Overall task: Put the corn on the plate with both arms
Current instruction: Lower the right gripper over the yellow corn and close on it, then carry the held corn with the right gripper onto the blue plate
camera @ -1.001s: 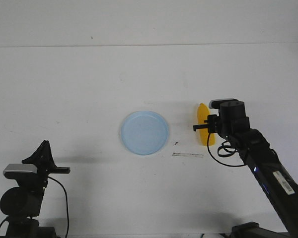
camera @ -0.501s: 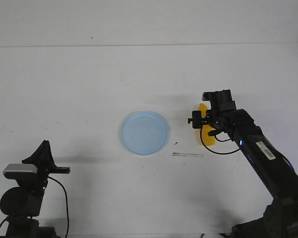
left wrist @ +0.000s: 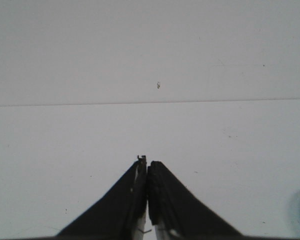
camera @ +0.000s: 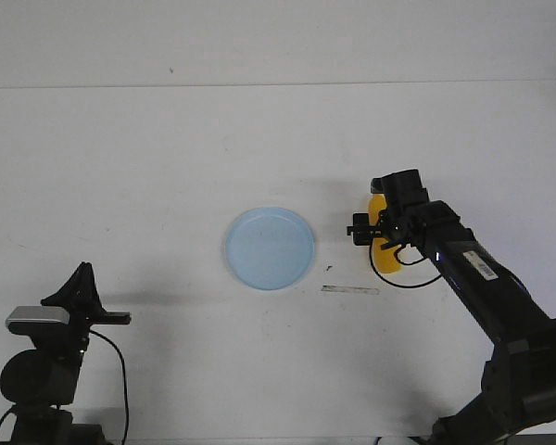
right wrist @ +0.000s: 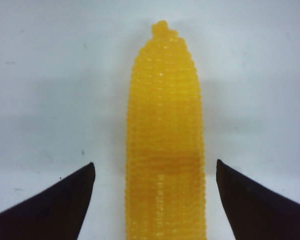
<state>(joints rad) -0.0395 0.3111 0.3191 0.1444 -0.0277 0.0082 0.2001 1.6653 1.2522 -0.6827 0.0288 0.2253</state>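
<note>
1. Since 1.0 s ago, right arm (camera: 482, 287) has reached farther forward and dropped lower over the corn (camera: 382, 252); left arm (camera: 46, 357) has not moved.
2. Right claw (right wrist: 155, 172): released, fingers (right wrist: 65, 192) spread wide on either side of the cob, clear gaps both sides, no contact visible.
3. Corn lies flat on the white tabletop (camera: 167, 167), to the right of the plate (camera: 270, 247) and near it, not touching it. Front view: arm's wrist covers most of the cob, only yellow patches show.
4. Right wrist view: cob runs lengthwise between the fingers, tapered tip pointing away from the claw, kernel rows sharp.
5. Plate: pale blue, round, holds nothing, sits about mid-tabletop.
6. Left claw (left wrist: 147, 167): clenched, both fingers pressed together with nothing between them, pointing over bare tabletop; a sliver of plate rim shows at the edge of the left wrist view.
7. Small dark speck (camera: 329, 268) and thin grey strip (camera: 349, 290) lie on the tabletop between plate and corn, toward the robot.
</note>
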